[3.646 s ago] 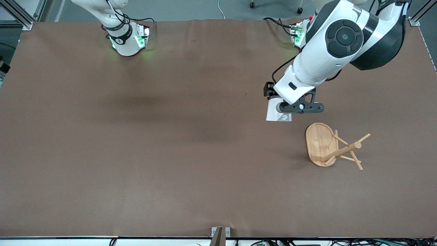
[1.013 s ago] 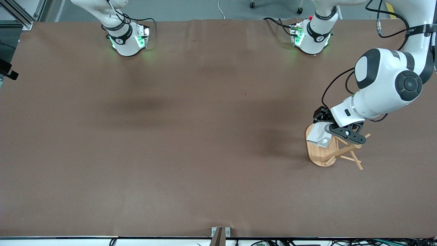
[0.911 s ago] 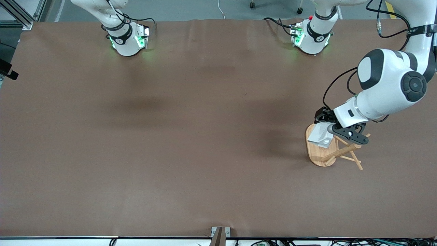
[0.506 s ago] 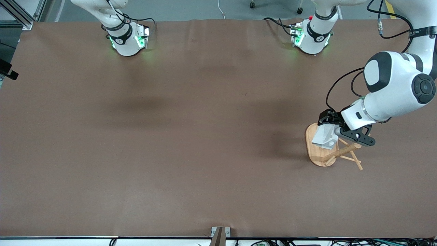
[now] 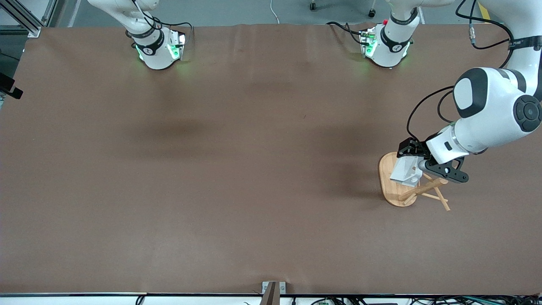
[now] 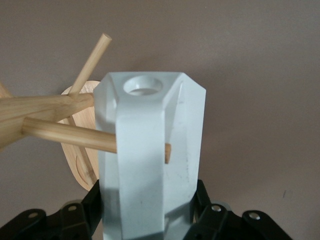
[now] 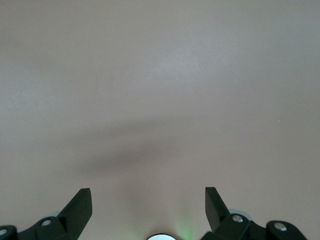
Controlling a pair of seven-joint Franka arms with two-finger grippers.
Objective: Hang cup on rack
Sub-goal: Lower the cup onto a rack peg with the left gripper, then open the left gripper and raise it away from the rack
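From the front, the rack [image 5: 400,180] stood at the left arm's table end; the left gripper [image 5: 417,169] held the cup [image 5: 405,171] over its base. Left wrist: a peg [image 6: 70,135] entered the cup's [image 6: 150,150] handle. Right wrist: the right gripper [image 7: 148,200] waited, fingers apart.

Brown table with a wooden mug rack

The table [image 5: 237,169] wears a plain brown cover. The rack [image 5: 396,192] stands on its oval base toward the left arm's end; both robot bases sit along the edge farthest from the front camera.
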